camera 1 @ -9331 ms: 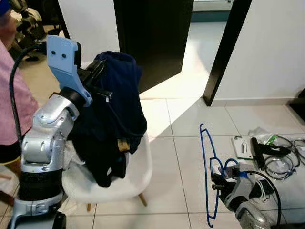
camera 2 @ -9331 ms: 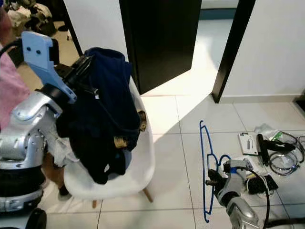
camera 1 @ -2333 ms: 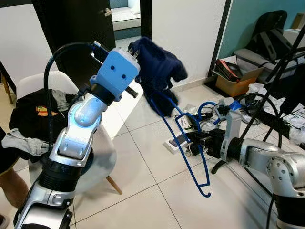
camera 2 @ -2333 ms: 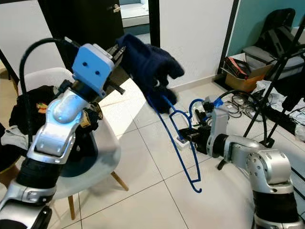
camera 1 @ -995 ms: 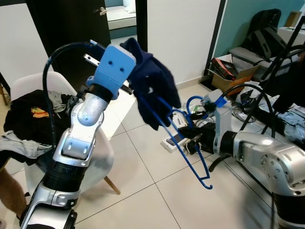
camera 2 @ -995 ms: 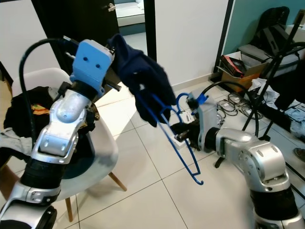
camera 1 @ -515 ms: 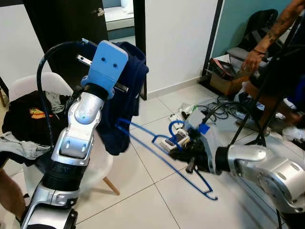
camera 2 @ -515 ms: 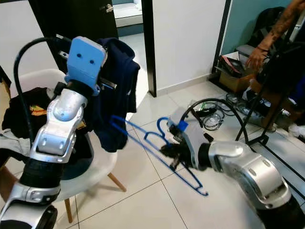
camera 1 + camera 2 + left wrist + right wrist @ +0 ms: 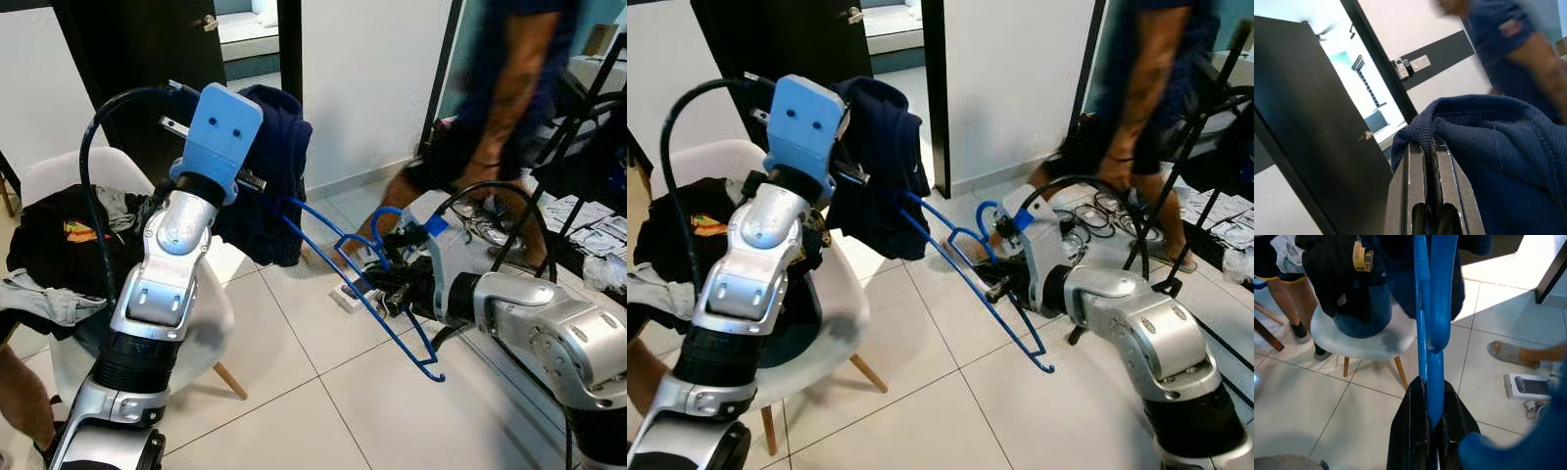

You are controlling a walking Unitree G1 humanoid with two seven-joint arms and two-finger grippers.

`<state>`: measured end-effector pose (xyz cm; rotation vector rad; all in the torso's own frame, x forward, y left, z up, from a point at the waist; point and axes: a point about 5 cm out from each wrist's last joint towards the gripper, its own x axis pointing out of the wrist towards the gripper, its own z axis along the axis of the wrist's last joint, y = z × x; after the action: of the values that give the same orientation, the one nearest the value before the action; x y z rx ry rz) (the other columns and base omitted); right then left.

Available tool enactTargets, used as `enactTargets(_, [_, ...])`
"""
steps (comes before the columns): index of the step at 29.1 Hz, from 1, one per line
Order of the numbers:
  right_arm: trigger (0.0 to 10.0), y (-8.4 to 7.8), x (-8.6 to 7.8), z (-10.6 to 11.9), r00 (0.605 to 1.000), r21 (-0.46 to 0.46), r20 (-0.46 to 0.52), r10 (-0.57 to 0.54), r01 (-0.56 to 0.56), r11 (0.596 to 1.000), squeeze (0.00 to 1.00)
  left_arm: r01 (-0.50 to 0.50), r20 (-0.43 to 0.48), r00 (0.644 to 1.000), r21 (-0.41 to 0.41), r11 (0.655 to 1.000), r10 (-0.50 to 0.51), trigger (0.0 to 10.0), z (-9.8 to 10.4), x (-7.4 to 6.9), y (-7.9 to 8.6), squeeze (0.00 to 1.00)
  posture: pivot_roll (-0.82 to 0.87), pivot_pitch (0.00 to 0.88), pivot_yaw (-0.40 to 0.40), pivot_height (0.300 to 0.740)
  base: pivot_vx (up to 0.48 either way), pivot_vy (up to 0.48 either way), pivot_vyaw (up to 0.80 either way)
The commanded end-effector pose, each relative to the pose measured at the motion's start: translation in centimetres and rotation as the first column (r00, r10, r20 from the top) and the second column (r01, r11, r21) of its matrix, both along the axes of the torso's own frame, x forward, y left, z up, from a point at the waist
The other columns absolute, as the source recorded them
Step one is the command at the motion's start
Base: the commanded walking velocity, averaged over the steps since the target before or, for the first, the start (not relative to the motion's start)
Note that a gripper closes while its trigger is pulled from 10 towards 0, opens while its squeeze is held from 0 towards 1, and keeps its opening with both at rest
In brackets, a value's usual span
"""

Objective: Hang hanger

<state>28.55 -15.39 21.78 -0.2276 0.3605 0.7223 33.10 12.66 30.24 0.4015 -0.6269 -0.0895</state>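
1. The left gripper [image 9: 1432, 147], arm raised high, has its jaws pinched tight on the navy garment [image 9: 276, 186].
2. The right gripper [image 9: 1432, 396], arm reaching forward, clamps the blue hanger [image 9: 355, 284]; its far end reaches the garment.

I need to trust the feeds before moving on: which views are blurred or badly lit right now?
Both eye views: the walking person is motion-blurred, arms sharp. Left wrist view: bright doorway glare, person soft, navy garment crisp. Right wrist view: blue hanger sharp, a blurred foot beside it.

White chair [image 9: 211, 323] with dark clothes [image 9: 64, 230]; blurred person [image 9: 500, 108] behind.
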Motion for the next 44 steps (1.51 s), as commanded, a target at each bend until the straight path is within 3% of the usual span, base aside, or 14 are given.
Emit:
enactTargets(1, [10.0,-0.1,-0.1,-1.1,0.998,-0.062,-0.053,-0.02,0.017,0.998,0.0,0.015,0.016,1.0,-0.04,0.999,-0.015,10.0,0.5,-0.3,-0.1,0.0,-0.06,0.0,0.018,0.74,0.0,0.0,0.0])
enactTargets(8, [10.0,0.0,-0.1,-2.6,0.993,-0.102,-0.109,-0.042,0.031,0.994,0.0,0.079,0.026,0.997,-0.111,0.991,-0.077,10.0,1.1,-0.7,-1.0,0.0,-0.05,0.0,0.015,0.74,0.0,0.0,0.0])
enactTargets(16, [10.0,0.8,0.8,-2.4,0.998,-0.07,-0.055,-0.042,0.039,0.997,0.0,0.187,0.002,0.982,-0.208,0.96,-0.191,10.0,0.9,-1.0,-2.7,0.0,-0.05,0.0,0.013,0.74,0.0,0.0,0.0])
enactTargets(21, [10.0,1.0,1.0,-2.4,0.997,-0.053,-0.058,-0.051,0.048,0.997,0.0,0.211,-0.003,0.976,-0.213,0.954,-0.217,10.0,0.8,-1.2,-3.1,0.0,-0.05,0.0,0.013,0.74,0.0,0.0,0.0])
enactTargets(25, [10.0,-1.1,1.6,-3.9,0.964,-0.092,-0.146,-0.224,0.212,0.973,0.0,0.14,0.009,0.99,-0.164,0.976,-0.14,10.0,0.8,-1.2,-2.1,0.0,-0.04,0.002,0.012,0.74,0.0,0.0,0.0])
enactTargets(29, [10.0,-3.0,1.9,-4.0,0.935,-0.099,-0.15,-0.323,0.311,0.945,0.0,0.062,0.004,0.998,-0.129,0.99,-0.062,10.0,0.5,-1.0,-1.0,0.0,-0.04,0.004,0.013,0.74,0.0,0.0,0.0])
enactTargets(33, [10.0,-7.1,3.5,-2.8,0.824,-0.047,-0.072,-0.562,0.56,0.827,0.0,-0.047,-0.014,0.999,-0.115,0.992,0.046,10.0,-0.5,-0.8,0.5,0.0,-0.05,0.006,0.015,0.74,0.0,0.0,0.0])
enactTargets(35, [10.0,-7.8,3.8,-2.3,0.794,-0.023,-0.048,-0.606,0.606,0.795,0.0,-0.06,-0.016,0.998,-0.119,0.991,0.058,10.0,-0.6,-0.9,0.7,0.0,-0.05,0.006,0.015,0.74,0.0,0.0,0.0])
enactTargets(37, [10.0,-7.8,3.8,-2.3,0.794,-0.023,-0.048,-0.606,0.606,0.795,0.0,-0.06,-0.016,0.998,-0.119,0.991,0.058,10.0,-0.6,-0.9,0.7,0.0,-0.05,0.006,0.015,0.74,0.0,0.0,0.0])
enactTargets(38, [10.0,-8.4,4.2,-1.6,0.759,0.03,-0.024,-0.651,0.652,0.758,0.0,-0.058,-0.018,0.998,-0.125,0.99,0.056,10.0,-0.7,-0.9,0.7,0.0,-0.05,0.006,0.014,0.74,0.0,0.0,0.0])
enactTargets(39, [10.0,-9.1,4.7,-0.6,0.704,0.119,0.003,-0.71,0.705,0.7,0.0,0.005,-0.004,1.0,-0.139,0.99,-0.005,10.0,-0.6,-1.2,0.0,0.0,-0.04,0.007,0.011,0.74,0.0,0.0,0.0])
enactTargets(41, [10.0,-9.1,4.7,-0.6,0.704,0.119,0.003,-0.71,0.705,0.7,0.0,0.005,-0.004,1.0,-0.139,0.99,-0.005,10.0,-0.6,-1.2,0.0,0.0,-0.04,0.007,0.011,0.74,0.0,0.0,0.0])
enactTargets(43, [10.0,-10.1,5.4,1.0,0.61,0.292,0.007,-0.793,0.757,0.585,0.0,0.216,0.025,0.976,-0.136,0.967,-0.214,10.0,-0.2,-2.3,-2.6,0.0,-0.04,0.007,0.006,0.74,0.0,0.0,0.0])
enactTargets(44, [10.0,-10.1,5.4,1.0,0.61,0.292,0.007,-0.793,0.757,0.585,0.0,0.216,0.025,0.976,-0.136,0.967,-0.214,10.0,-0.2,-2.3,-2.6,0.0,-0.04,0.007,0.006,0.74,0.0,0.0,0.0])
